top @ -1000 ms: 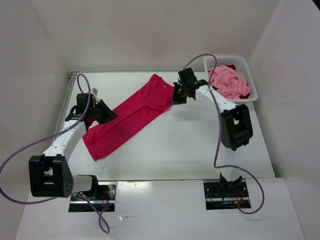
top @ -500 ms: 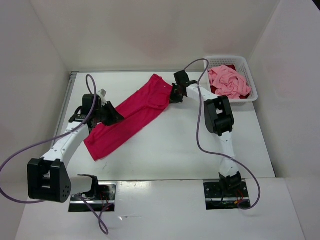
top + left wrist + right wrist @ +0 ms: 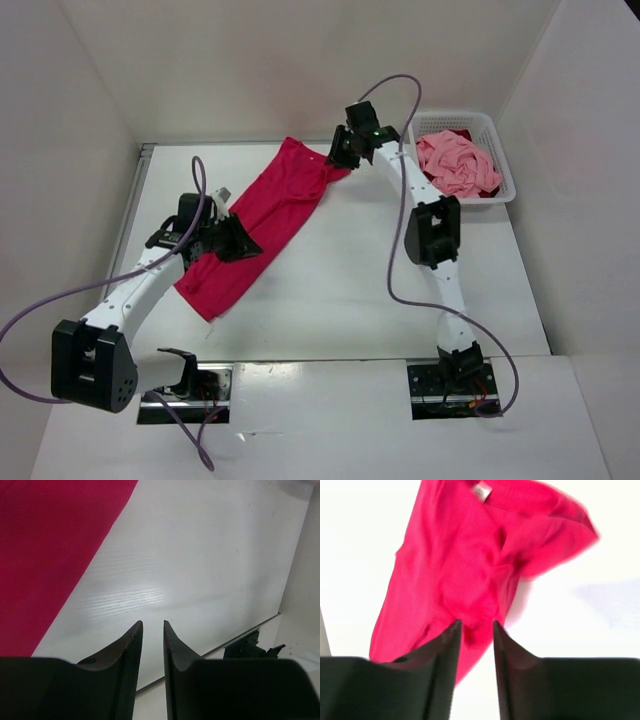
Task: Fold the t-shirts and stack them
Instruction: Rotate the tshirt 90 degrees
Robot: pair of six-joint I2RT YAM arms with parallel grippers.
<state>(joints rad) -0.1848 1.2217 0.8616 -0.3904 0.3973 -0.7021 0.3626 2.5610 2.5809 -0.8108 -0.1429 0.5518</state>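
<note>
Pink t-shirt (image 3: 458,165) in basket (image 3: 452,117), overhead view only, magenta t-shirt (image 3: 275,215) in all

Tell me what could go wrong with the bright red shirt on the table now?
The left gripper hangs above the shirt near its edge, so closing there might grab nothing. The shirt's collar end looks bunched under the right gripper, which is open, so folding now might press in wrinkles and make a lumpy stack.
</note>
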